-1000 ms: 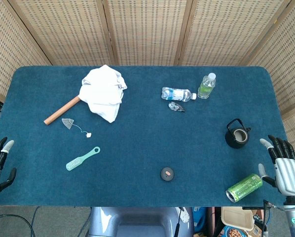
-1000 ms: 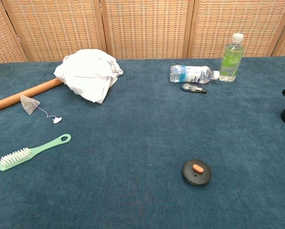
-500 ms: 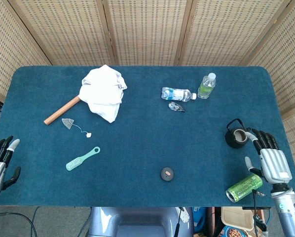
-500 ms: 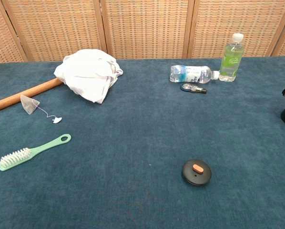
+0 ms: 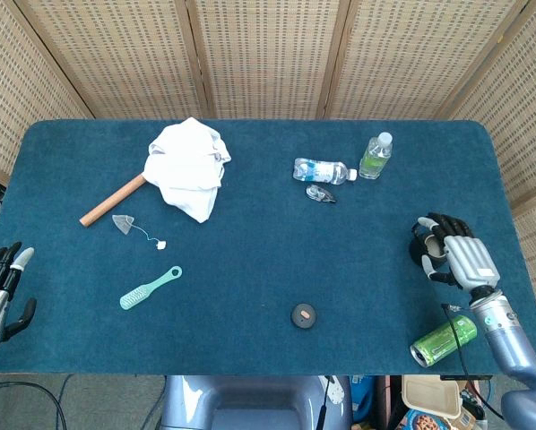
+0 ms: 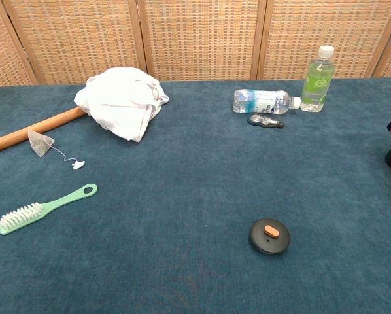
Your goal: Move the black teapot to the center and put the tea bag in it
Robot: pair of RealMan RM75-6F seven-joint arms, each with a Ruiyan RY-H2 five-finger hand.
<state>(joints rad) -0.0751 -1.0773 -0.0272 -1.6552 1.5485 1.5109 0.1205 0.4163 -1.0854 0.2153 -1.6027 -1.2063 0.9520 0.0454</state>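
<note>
Your right robot hand point(image 5: 452, 253) has moved in from the worktop point(image 5: 250, 269) edge and now reaches over the black teapot point(image 5: 423, 248), far right. Tea bag point(image 5: 125, 223) waits untouched, far left.

Silver right hand point(image 5: 454, 253) with black fingers point(image 5: 438, 220).

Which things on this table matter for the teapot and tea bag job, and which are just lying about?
For the job: black teapot, tea bag, right robot hand over the teapot.

Lying about: white cloth, wooden stick, green brush, two bottles, green can, black lid.
</note>
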